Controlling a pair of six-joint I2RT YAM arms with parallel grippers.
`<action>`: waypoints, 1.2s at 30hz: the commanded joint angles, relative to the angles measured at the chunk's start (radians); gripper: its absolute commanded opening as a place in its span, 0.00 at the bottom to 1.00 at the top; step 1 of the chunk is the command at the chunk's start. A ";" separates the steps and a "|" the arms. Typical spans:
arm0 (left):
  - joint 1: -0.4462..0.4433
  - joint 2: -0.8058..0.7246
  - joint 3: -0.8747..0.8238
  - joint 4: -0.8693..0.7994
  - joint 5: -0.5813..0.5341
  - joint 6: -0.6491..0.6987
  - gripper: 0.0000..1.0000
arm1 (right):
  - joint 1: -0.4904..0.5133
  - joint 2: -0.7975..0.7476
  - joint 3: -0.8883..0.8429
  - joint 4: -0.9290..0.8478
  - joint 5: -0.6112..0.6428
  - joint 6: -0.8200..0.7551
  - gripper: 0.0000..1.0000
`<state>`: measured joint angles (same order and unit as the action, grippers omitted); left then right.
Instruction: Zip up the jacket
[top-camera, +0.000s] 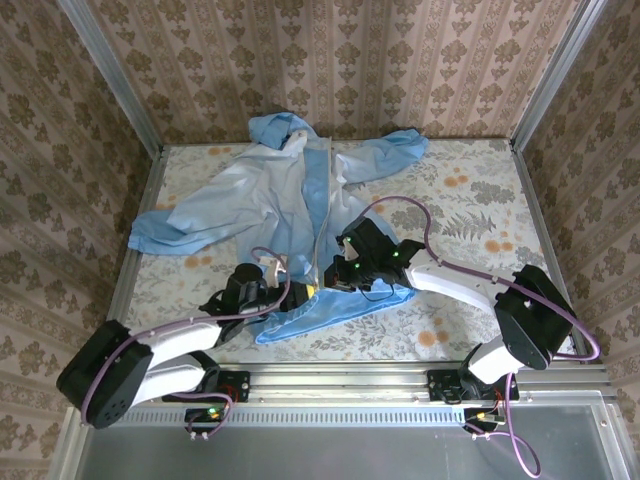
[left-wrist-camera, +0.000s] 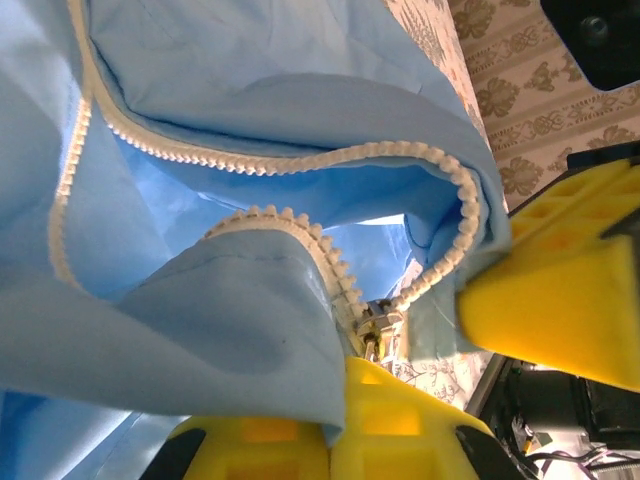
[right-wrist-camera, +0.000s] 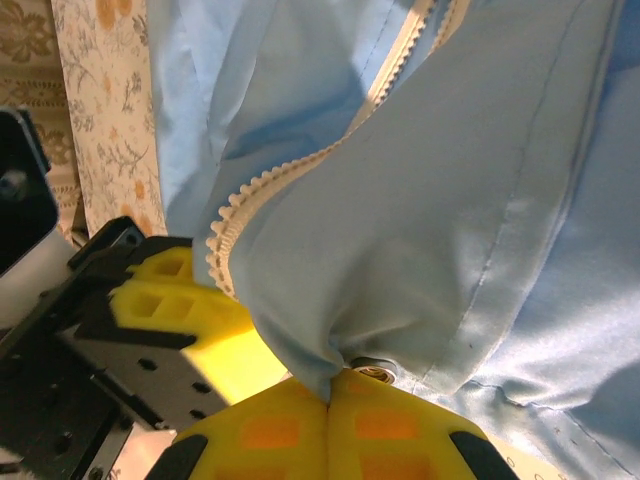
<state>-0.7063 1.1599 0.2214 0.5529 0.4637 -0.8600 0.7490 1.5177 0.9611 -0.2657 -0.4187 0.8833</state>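
The light-blue jacket (top-camera: 290, 190) lies spread on the table, hood at the far side and whitish zipper strip (top-camera: 322, 200) running toward me. Both grippers meet at its near hem. My left gripper (top-camera: 292, 296) is shut on the jacket: in the left wrist view its yellow fingers (left-wrist-camera: 400, 420) pinch a fold of fabric (left-wrist-camera: 230, 320) just below the metal zipper slider (left-wrist-camera: 382, 318), with open zipper teeth (left-wrist-camera: 300, 165) looping above. My right gripper (top-camera: 345, 272) is shut on the hem too; its fingertips (right-wrist-camera: 380, 420) clamp fabric (right-wrist-camera: 400, 240) beside a metal snap (right-wrist-camera: 375, 372).
The floral tablecloth (top-camera: 470, 190) lies bare to the right of the jacket. Patterned walls and metal posts (top-camera: 120, 90) close in the table. The two grippers are nearly touching: the right one's yellow finger (left-wrist-camera: 550, 310) looms in the left wrist view.
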 joint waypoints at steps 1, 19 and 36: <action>-0.002 0.058 -0.025 0.125 0.059 0.009 0.00 | -0.020 0.008 -0.007 -0.021 -0.061 -0.043 0.00; -0.031 -0.055 -0.035 0.077 0.091 0.077 0.00 | -0.070 0.031 -0.036 0.066 -0.092 -0.018 0.00; -0.011 -0.125 0.113 -0.362 0.195 0.200 0.00 | -0.069 0.015 -0.083 0.141 -0.095 -0.004 0.15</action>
<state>-0.7280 1.0607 0.2893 0.3557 0.5842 -0.7326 0.6834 1.5341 0.8814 -0.1616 -0.5064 0.8856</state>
